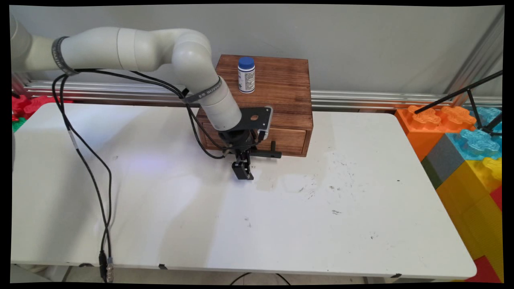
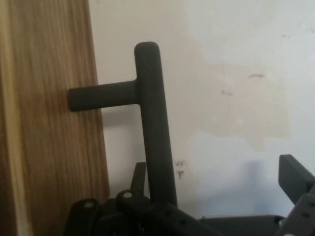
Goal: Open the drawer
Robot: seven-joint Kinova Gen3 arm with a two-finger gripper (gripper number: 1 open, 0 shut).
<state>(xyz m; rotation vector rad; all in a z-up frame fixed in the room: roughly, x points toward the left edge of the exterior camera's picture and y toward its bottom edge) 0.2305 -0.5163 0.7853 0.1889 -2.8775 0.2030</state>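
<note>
Black gripper (image 2: pixel 216 216), jaws spread, hangs low over the white counter (image 1: pixel 321 224) before the wooden drawer box (image 1: pixel 281 92). Drawer handle bar (image 2: pixel 153 123) runs lengthwise between the fingers, close to one; bottle (image 1: pixel 246 75) stands atop the box.

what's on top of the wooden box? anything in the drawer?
On the wooden box stands one white bottle with a blue cap, upright, near the back left. The drawer is shut, so its inside is hidden. The gripper is by its black handle.
</note>
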